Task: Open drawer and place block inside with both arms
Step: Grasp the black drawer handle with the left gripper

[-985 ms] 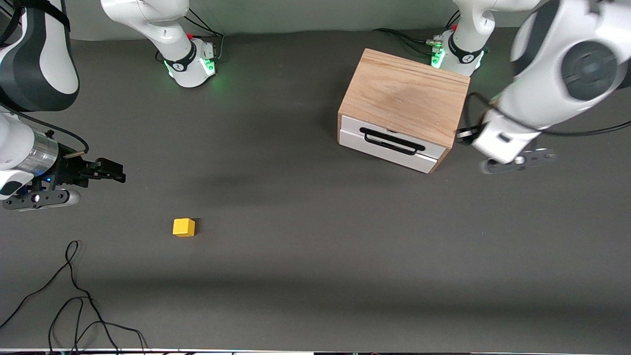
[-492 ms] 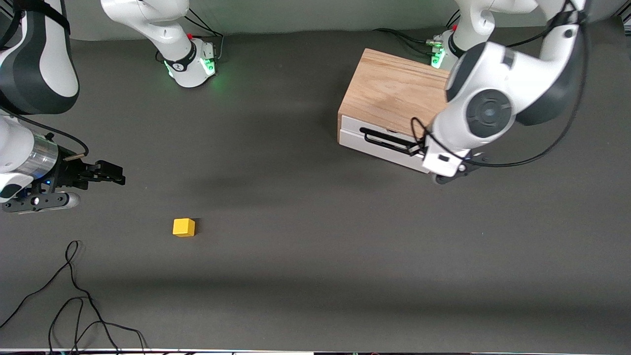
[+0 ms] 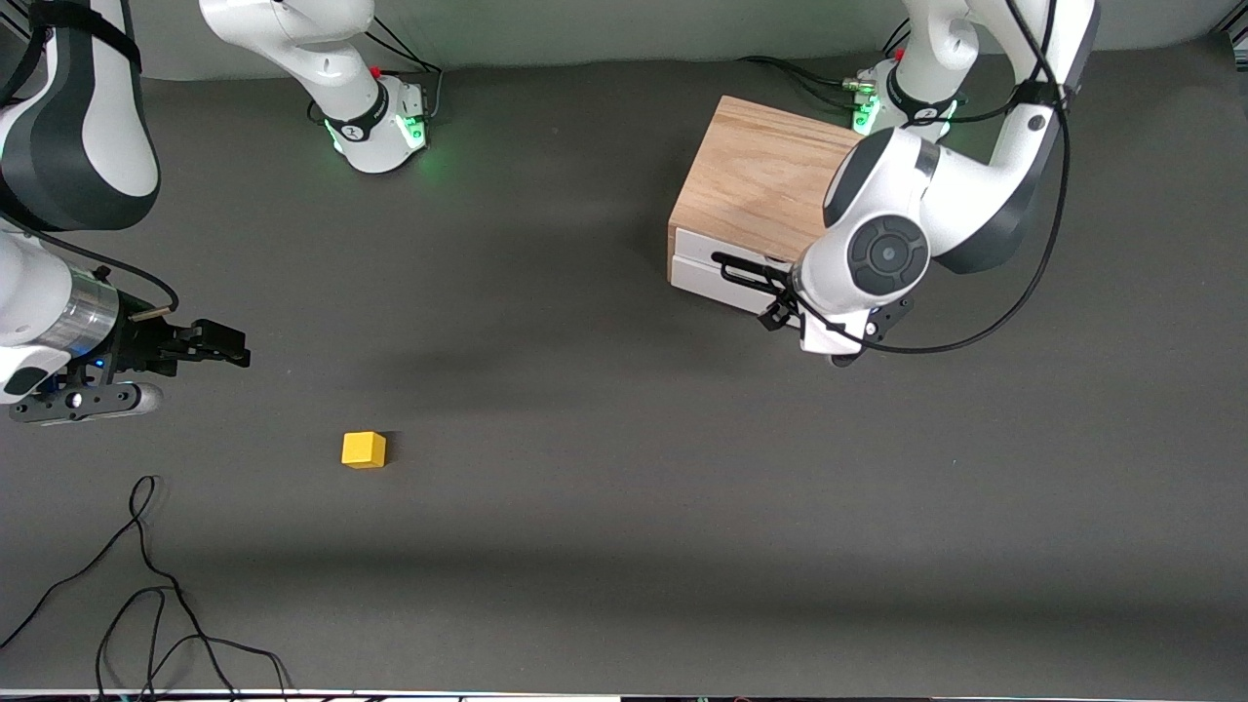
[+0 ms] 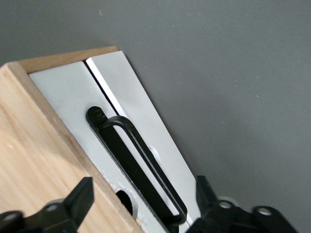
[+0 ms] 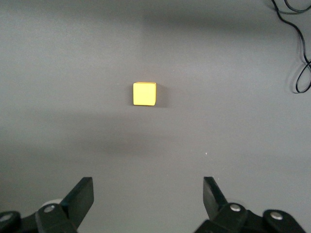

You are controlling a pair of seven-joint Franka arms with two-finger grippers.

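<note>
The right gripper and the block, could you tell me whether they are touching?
Apart. The right wrist view shows bare table between the open right gripper and the block.

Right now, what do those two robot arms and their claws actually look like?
Both arms are bulky, rounded white shells with dark grey joint sections and green-lit bases. Black cables loop along the left arm. The left gripper and right gripper each have two black fingers; the right arm has a silver wrist ring.
</note>
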